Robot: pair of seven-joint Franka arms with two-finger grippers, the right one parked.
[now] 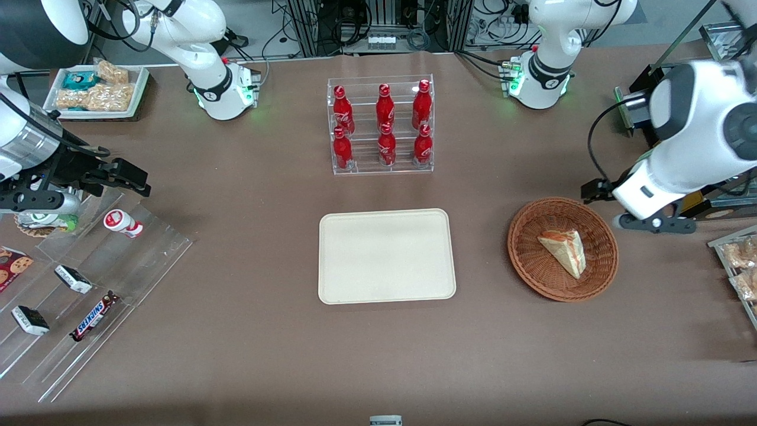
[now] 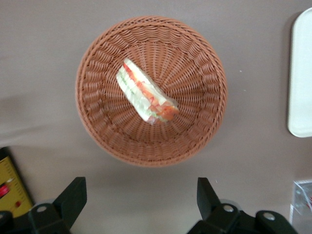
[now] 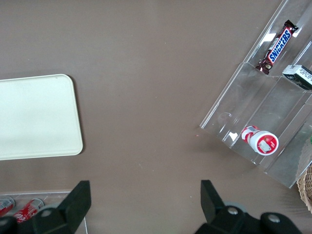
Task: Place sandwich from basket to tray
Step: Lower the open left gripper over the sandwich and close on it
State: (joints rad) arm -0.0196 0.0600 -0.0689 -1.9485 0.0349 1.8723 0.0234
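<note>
Front view. Brown table (image 1: 248,331). Cream tray (image 1: 387,255), flat, bare, at the middle of the table. Wicker basket (image 1: 563,249), round, reddish-brown, beside the tray toward the working arm's end, apart from it. Sandwich (image 1: 563,251), triangular wedge, lying inside the basket, roughly at its centre. Left arm's gripper (image 1: 650,223), held above the table just beside the basket's rim, on the side away from the tray; not touching basket or sandwich. Clear rack of red bottles (image 1: 381,125), six upright in two rows, farther from the camera than the tray. Stepped clear rack (image 1: 89,296) toward the parked arm's end, holding a Snickers bar (image 1: 94,316), small dark packets and a red-and-white cup (image 1: 123,223) standing upright. White tray of snack packets (image 1: 97,89) at the corner near the parked arm's base.

Left wrist view. Basket (image 2: 97,122) seen from straight above, whole rim visible. Sandwich (image 2: 146,95) lies diagonally on the woven floor, orange-red filling showing along one edge, clear wrap. Gripper (image 2: 139,195): two black fingers (image 2: 73,195) spread wide apart, nothing between them, outside the basket's rim. An edge of the tray (image 2: 300,78) shows beside the basket.

Right wrist view. Tray (image 3: 36,117) corner, bare; stepped rack (image 3: 263,117) with Snickers bar (image 3: 278,45) and cup (image 3: 260,140).
</note>
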